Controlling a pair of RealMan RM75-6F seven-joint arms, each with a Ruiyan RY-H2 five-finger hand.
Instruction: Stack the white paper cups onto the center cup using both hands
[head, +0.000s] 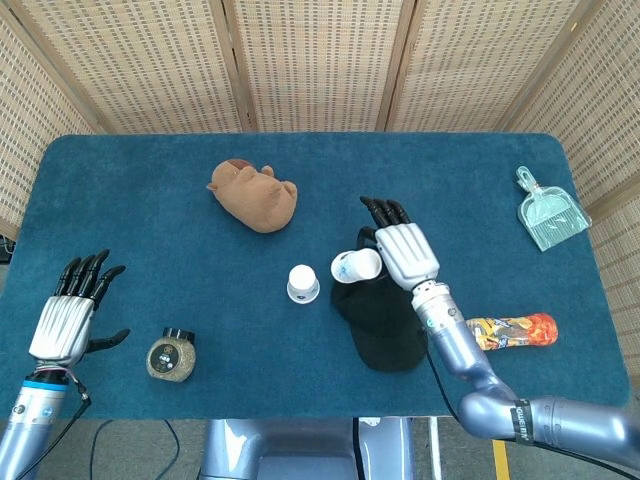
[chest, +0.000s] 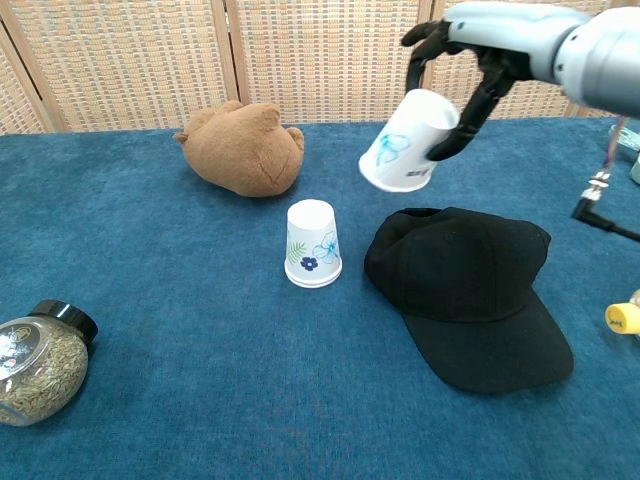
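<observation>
An upside-down white paper cup with a blue flower print (head: 303, 283) (chest: 313, 243) stands at the middle of the blue table. My right hand (head: 403, 250) (chest: 490, 50) holds a second white cup (head: 355, 266) (chest: 407, 141) tilted in the air, just right of and above the center cup, over the left edge of the black cap. At the table's near left corner my left hand (head: 72, 309) hovers with fingers spread and nothing in it; the chest view does not show it.
A black cap (head: 383, 315) (chest: 470, 290) lies right of the center cup. A brown plush toy (head: 253, 195) (chest: 243, 147) sits behind it. A seed jar (head: 171, 355) (chest: 40, 362) is near my left hand. An orange bottle (head: 510, 330) and a green dustpan (head: 548, 211) lie to the right.
</observation>
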